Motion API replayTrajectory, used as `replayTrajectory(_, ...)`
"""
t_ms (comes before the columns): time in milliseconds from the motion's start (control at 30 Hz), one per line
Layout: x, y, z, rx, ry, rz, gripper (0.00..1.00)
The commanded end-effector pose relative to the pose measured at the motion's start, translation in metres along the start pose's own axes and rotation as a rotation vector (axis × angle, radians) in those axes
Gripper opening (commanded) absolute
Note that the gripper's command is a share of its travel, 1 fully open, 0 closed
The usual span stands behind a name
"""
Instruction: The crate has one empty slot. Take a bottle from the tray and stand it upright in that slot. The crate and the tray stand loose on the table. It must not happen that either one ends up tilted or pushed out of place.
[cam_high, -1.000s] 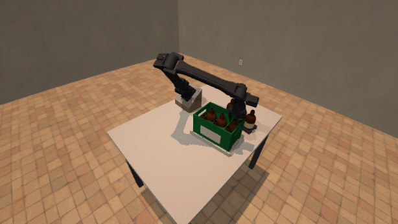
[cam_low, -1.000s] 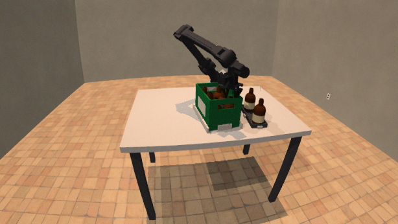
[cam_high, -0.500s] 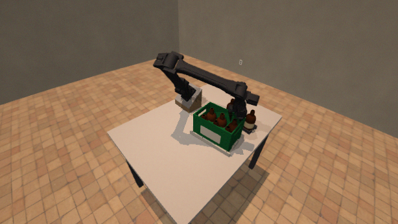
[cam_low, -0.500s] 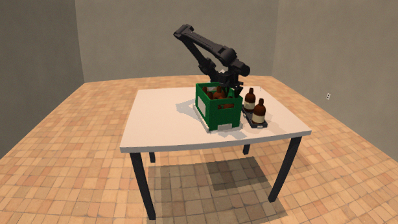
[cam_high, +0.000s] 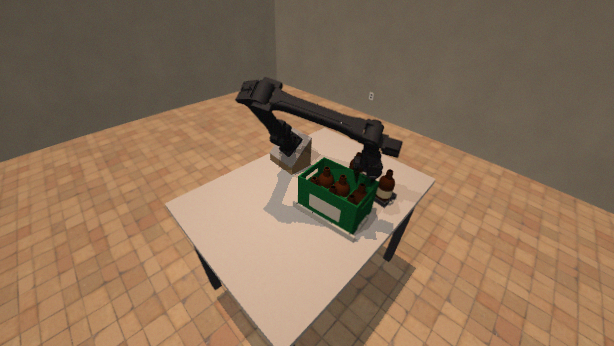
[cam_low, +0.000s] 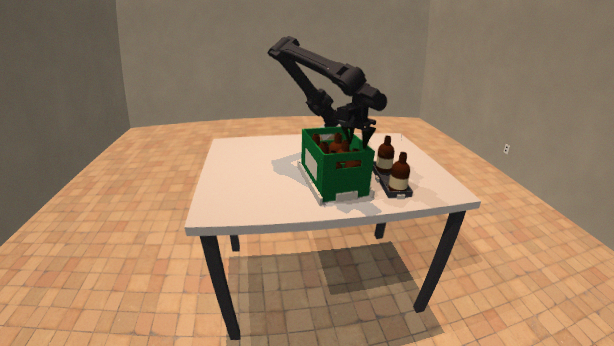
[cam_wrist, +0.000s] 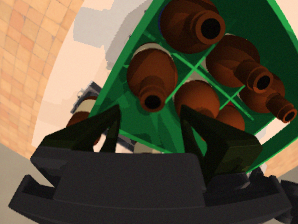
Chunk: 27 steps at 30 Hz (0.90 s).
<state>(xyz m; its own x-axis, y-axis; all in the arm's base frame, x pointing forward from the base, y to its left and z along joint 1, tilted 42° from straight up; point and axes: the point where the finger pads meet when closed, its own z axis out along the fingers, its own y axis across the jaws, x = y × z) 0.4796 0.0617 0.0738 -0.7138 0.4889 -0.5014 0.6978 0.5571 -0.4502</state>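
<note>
The green crate stands on the white table and holds several brown bottles; it also shows in the exterior view and in the wrist view. My gripper hangs just above the crate's far right corner. In the wrist view its fingers stand apart with nothing between them. A brown bottle stands upright in the crate slot right below the fingers, apart from them. Two labelled brown bottles stand on the dark tray right beside the crate.
The arm's base sits on a tan block at the table's far side, behind the crate. The tray lies near the table's right edge, with one of its bottles showing past the crate.
</note>
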Motion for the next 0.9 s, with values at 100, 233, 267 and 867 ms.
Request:
replayTrajectory(100,-0.009,0.011,-0.038,-0.039,-0.018,0.028,0.61)
replayTrajectory(233,-0.015,0.006,-0.045,-0.037,-0.013,0.045,0.61)
replayTrajectory(267,-0.015,0.006,-0.045,-0.037,-0.013,0.045,0.61)
replayTrajectory(867,-0.011,0.007,-0.066,-0.033,-0.012,0.037,0.61)
